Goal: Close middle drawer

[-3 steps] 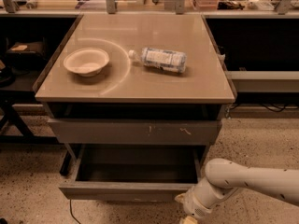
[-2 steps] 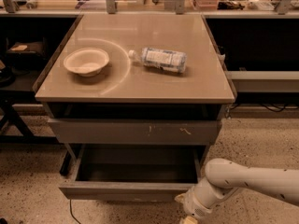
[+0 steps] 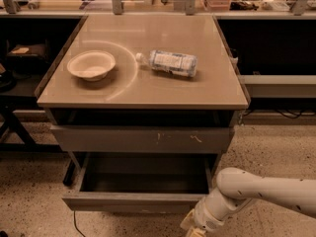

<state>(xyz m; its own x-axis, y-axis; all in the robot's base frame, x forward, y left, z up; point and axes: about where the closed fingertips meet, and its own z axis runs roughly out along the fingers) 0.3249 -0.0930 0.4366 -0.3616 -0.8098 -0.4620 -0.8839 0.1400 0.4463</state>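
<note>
The middle drawer (image 3: pixel 138 201) is a wide shallow grey drawer with a plain front. It is pulled far out below the tabletop, and its grey tray interior (image 3: pixel 145 174) shows and looks empty. My gripper (image 3: pixel 193 228) is at the bottom edge of the camera view, just below and in front of the drawer front's right end. My white arm (image 3: pixel 261 189) comes in from the right. The gripper's tip is cut off by the frame edge.
Above the open drawer is a taller grey front with pale scratch marks (image 3: pixel 143 138). On the tan tabletop (image 3: pixel 148 85) are a white bowl (image 3: pixel 91 64) and a plastic bottle lying on its side (image 3: pixel 170 63). Dark shelving stands at both sides, over a speckled floor (image 3: pixel 29 201).
</note>
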